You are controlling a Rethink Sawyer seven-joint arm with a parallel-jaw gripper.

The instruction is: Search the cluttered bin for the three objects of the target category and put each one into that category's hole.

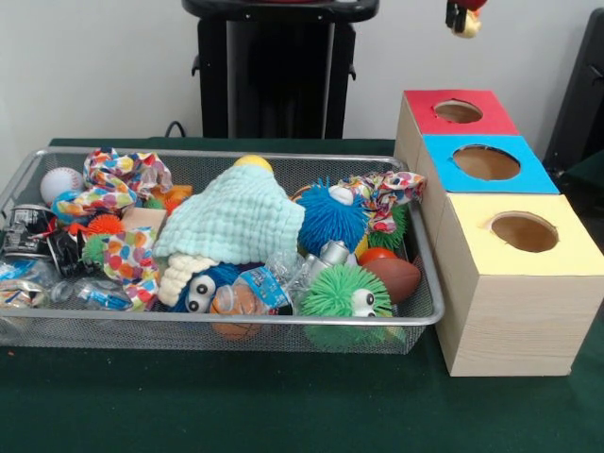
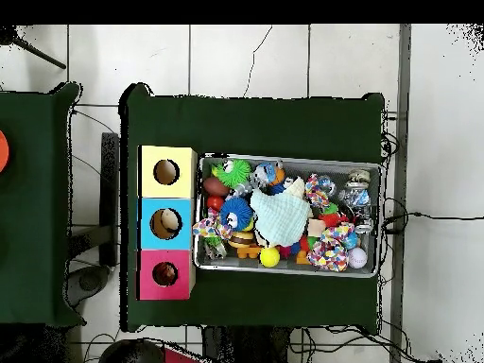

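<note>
The silver wire-mesh bin (image 1: pixel 226 154) stands on the green table, heaped with toys; it also shows in the overhead view (image 2: pixel 284 159). To its right in the front view stand a red-topped box (image 1: pixel 425 102), a blue-topped box (image 1: pixel 444 151) and a yellow-topped box (image 1: pixel 472 212), each with a round hole. My gripper (image 1: pixel 464 19) shows only at the top edge, high above the red box's hole (image 1: pixel 458 111). It is shut on a small pale yellow thing (image 1: pixel 466 28). In the overhead view a pale thing (image 2: pixel 166 222) lies in the blue box's hole.
The bin holds a mint-green cloth (image 1: pixel 236 217), a blue spiky ball (image 1: pixel 330 215), a green spiky ball (image 1: pixel 335 293), a brown football (image 1: pixel 394 276), a baseball (image 1: pixel 60 181), patterned cloths (image 1: pixel 118 179) and a plastic bottle (image 1: pixel 269 286). The black pedestal (image 1: pixel 274 75) stands behind.
</note>
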